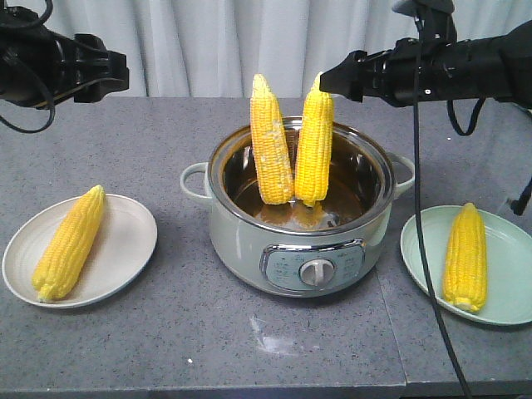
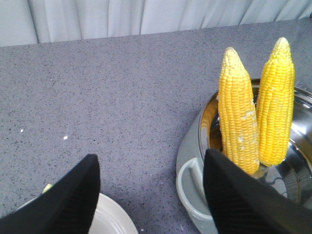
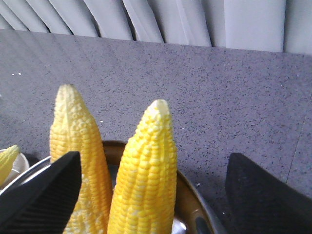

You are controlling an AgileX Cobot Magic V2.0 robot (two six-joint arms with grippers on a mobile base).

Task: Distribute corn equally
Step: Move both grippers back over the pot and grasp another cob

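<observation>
Looking across the scene, we see a grey speckled surface (image 1: 166, 349) filling most of the view, with a pale pleated curtain (image 1: 208, 41) behind its far edge. At the middle of the surface sits a round electric pot (image 1: 249, 241). It is pale green outside and shiny steel inside, with a handle on each side and a dial (image 1: 316, 272) on its near face. A white plate (image 1: 125, 241) lies to the left of the pot and a green plate (image 1: 420, 249) to the right, each apart from it.

We count four cobs of corn, spread over three places. Two stand nearly upright in the pot, blunt ends down, tips well above the rim. The left standing cob (image 1: 271, 141) leans its tip slightly left and the right standing cob (image 1: 315, 141) is just beside it. They are close at the base, and we cannot tell whether they touch. The cob on the white plate (image 1: 71, 243) lies slantwise, tip toward the far right. The cob on the green plate (image 1: 465, 258) lies with its tip pointing far.

The right claw (image 3: 151, 195) extends in from the right at the height of the right standing cob's tip. Its wrist view shows it released, fingers spread wide, that cob rising in the gap with space on either side. The left claw (image 2: 151, 195) hangs over the far left of the surface, well apart from the pot. It is also spread and holds nothing, with the white plate's rim showing below it.
</observation>
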